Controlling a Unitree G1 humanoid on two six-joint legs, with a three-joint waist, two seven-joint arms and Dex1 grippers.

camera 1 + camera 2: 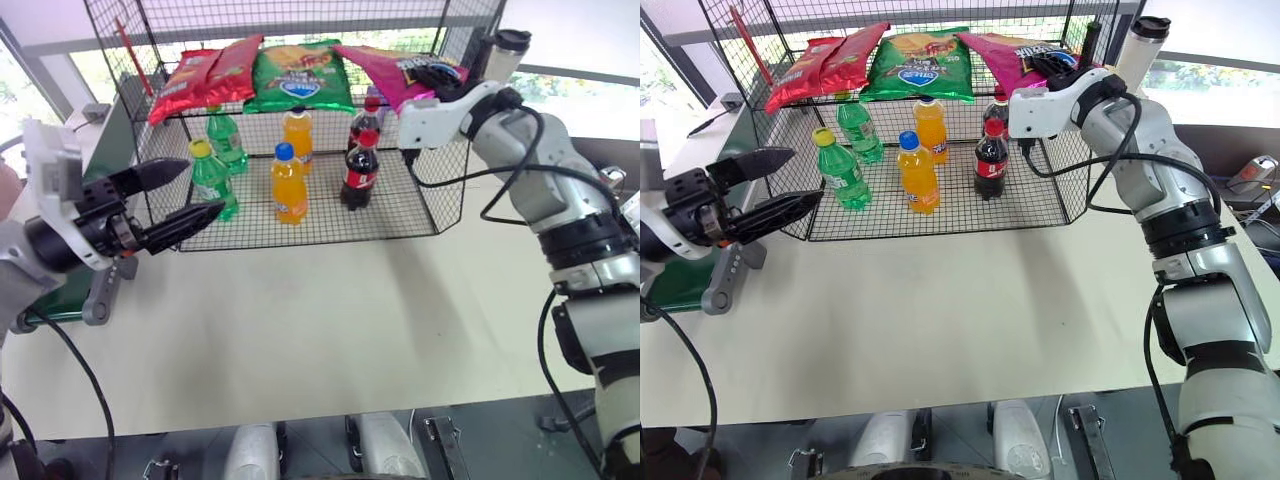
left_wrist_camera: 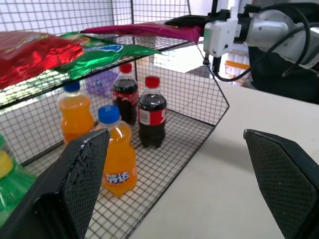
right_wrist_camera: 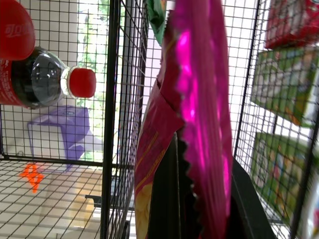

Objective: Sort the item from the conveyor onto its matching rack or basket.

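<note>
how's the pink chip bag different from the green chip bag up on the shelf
The pink chip bag is pinched at its edge by the shut right tool; the green chip bag lies free. The pink chip bag sits at the right end of the upper shelf, the green chip bag mid-shelf beside the red bags. Both are foil snack bags on the shelf.

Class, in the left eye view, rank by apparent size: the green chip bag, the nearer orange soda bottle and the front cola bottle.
1. Green chip bag, clearly largest.
2. Nearer orange soda bottle and front cola bottle look alike; no ranking between them.
</note>
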